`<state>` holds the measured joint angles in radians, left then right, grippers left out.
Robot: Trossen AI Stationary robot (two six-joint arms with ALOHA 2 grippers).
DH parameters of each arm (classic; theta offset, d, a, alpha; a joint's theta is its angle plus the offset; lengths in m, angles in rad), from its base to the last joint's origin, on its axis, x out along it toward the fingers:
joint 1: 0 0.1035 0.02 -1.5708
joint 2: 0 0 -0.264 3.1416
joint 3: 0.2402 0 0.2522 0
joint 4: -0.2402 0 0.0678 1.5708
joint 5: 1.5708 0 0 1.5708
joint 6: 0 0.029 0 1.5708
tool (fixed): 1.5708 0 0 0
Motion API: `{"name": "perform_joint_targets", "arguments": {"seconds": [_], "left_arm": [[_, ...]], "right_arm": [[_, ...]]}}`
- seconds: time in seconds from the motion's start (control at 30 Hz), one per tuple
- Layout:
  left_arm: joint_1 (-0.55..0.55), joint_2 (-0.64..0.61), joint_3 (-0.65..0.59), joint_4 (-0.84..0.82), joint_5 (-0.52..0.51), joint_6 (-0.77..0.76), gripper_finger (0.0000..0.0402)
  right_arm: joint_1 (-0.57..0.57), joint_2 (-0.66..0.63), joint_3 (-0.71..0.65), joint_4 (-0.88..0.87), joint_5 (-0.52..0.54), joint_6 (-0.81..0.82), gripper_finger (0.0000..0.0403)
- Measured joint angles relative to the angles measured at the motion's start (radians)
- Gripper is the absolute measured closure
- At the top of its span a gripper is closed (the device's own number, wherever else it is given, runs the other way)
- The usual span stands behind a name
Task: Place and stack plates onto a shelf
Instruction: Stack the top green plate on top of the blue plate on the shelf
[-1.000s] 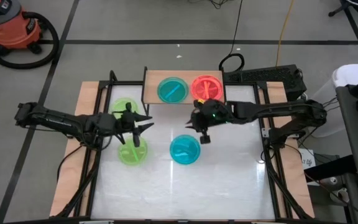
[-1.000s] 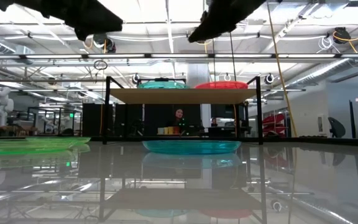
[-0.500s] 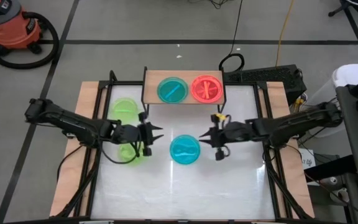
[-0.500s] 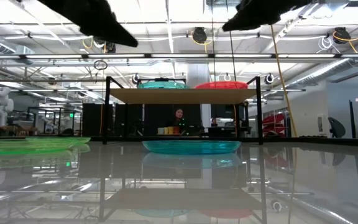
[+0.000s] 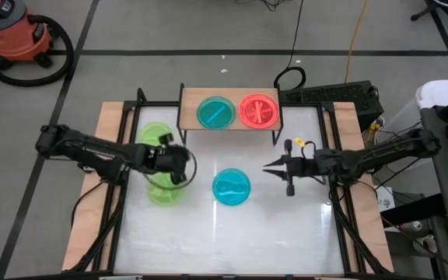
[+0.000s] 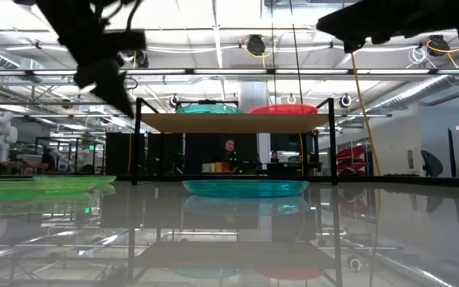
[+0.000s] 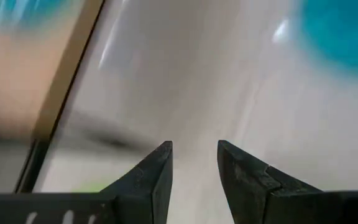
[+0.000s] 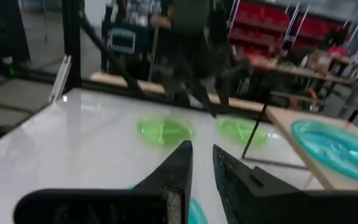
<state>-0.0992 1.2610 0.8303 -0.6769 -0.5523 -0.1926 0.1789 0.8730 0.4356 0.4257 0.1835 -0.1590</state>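
The shelf [image 5: 230, 115] stands at the table's far middle with a blue plate [image 5: 215, 113] and a pink plate [image 5: 259, 110] lying flat on its wooden top. Another blue plate [image 5: 231, 187] lies on the table in front of it. Two green plates [image 5: 155, 134] [image 5: 164, 192] lie at the left. My left gripper [image 5: 180, 164] hangs above the table between the near green plate and the blue plate, empty, its fingers [image 7: 160, 168] a narrow gap apart. My right gripper [image 5: 269, 167] hovers right of the table's blue plate, empty, its fingers [image 8: 179, 162] a narrow gap apart.
Black frame rails [image 5: 119, 210] [image 5: 341, 218] run along the table's left and right sides. The white tabletop [image 5: 224, 241] near the front edge holds nothing. The shelf's thin black legs [image 6: 138, 143] stand on the table. People sit in the room behind [image 6: 229, 147].
My right gripper has drawn back from over the table just in front of the shelf, toward the near edge and then toward the table's right edge, and points level at the table's middle. My left gripper has gone toward the table's middle, then turned and tipped downward. The plates have stayed put.
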Motion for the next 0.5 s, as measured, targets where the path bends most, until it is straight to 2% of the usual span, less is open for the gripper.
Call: {"name": "perform_joint_targets", "arguments": {"seconds": [0.07,0.2,0.5], "left_arm": [[0.053,0.006,-0.001,-0.128,-0.005,-0.081,0.0268],[0.156,0.026,-0.011,-0.244,0.008,-0.174,0.0268],[0.295,0.029,-0.133,-0.211,0.088,-0.182,0.0268]], "right_arm": [[0.0,-0.015,-0.04,0.069,0.0,-0.007,0.0356],[0.0,-0.027,-0.094,0.174,0.0,-0.009,0.0356],[0.0,-0.035,-0.1,0.176,-0.002,-0.002,0.0356]]}}
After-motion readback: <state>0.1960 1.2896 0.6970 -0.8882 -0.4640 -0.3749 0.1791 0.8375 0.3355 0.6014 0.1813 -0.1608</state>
